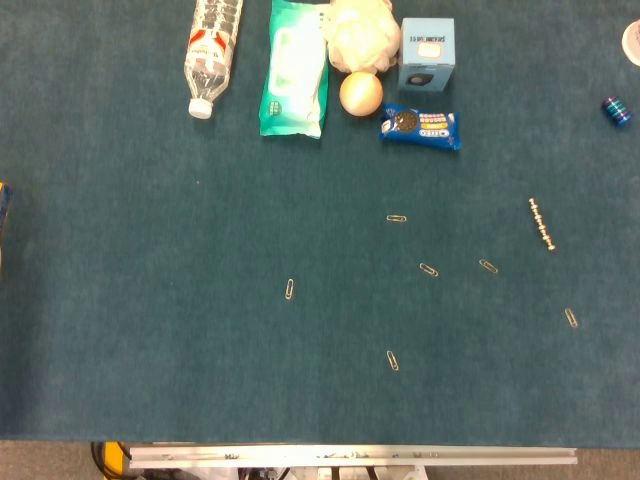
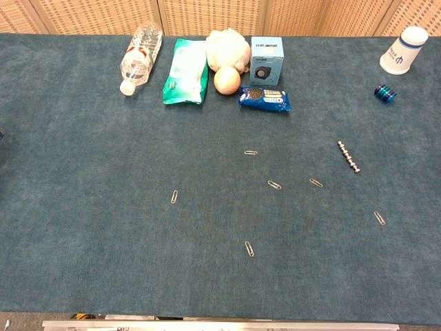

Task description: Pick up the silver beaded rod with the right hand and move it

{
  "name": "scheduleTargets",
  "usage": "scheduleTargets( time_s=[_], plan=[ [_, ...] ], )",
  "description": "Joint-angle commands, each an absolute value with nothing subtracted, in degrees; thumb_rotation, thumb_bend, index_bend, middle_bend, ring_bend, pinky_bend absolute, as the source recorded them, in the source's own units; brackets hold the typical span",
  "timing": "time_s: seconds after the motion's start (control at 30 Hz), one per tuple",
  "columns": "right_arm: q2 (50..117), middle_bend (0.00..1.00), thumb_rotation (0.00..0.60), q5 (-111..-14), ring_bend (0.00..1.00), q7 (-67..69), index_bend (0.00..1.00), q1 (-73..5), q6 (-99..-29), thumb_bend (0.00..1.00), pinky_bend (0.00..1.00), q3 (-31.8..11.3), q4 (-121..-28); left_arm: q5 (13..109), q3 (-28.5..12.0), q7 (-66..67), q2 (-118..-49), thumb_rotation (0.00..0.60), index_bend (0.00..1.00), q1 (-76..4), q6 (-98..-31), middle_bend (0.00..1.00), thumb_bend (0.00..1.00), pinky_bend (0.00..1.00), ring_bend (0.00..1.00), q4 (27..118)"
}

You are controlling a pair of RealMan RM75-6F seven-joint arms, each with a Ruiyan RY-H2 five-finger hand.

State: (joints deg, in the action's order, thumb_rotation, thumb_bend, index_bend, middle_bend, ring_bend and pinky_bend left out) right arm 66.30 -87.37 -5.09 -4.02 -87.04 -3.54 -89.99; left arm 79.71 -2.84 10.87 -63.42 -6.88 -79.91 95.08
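Observation:
The silver beaded rod [image 1: 541, 223] lies flat on the teal table cloth at the right, slanting from upper left to lower right; the chest view shows the same beaded rod [image 2: 349, 157] right of centre. Nothing touches it. Neither hand nor arm shows in the head view or the chest view.
Several paper clips [image 1: 428, 269] are scattered over the middle. Along the back lie a water bottle [image 1: 213, 50], a green wipes pack [image 1: 295, 70], a white pouf [image 1: 362, 32], a round ball [image 1: 361, 93], a blue box [image 1: 427, 55] and a cookie pack [image 1: 420, 126]. A blue spool [image 2: 384, 92] and white lidded bottle sit back right.

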Motion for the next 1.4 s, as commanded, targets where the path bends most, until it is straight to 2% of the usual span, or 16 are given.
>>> scheduleTargets(
  time_s=[0.03, 0.47, 1.07, 1.4],
  plan=[
    [66.34, 0.33, 0.6, -87.37, 0.23, -5.14, 0.24, -4.01, -87.0, 0.15, 0.46, -3.55, -89.97, 79.73, -2.77, 10.71, -63.48, 0.6, 0.33, -6.92, -79.83, 0.34, 0.42, 0.41, 0.25, 94.9],
    [67.08, 0.33, 0.6, -87.41, 0.23, -7.59, 0.24, -5.95, -84.19, 0.15, 0.46, -3.76, -89.92, 79.41, -2.67, 10.96, -63.01, 0.6, 0.33, -5.54, -82.1, 0.34, 0.42, 0.41, 0.25, 95.9],
    [77.5, 0.29, 0.6, -90.27, 0.21, -10.24, 0.24, -11.76, -80.23, 0.15, 0.39, -4.38, -80.02, 79.18, -2.75, 10.86, -62.6, 0.6, 0.33, -4.57, -83.42, 0.34, 0.42, 0.41, 0.25, 96.37],
    [81.86, 0.28, 0.6, -90.09, 0.21, -13.5, 0.24, -15.68, -75.92, 0.15, 0.39, -4.71, -76.69, 79.1, -2.93, 10.63, -62.38, 0.6, 0.33, -4.55, -83.41, 0.34, 0.42, 0.41, 0.25, 96.49]
  ],
)
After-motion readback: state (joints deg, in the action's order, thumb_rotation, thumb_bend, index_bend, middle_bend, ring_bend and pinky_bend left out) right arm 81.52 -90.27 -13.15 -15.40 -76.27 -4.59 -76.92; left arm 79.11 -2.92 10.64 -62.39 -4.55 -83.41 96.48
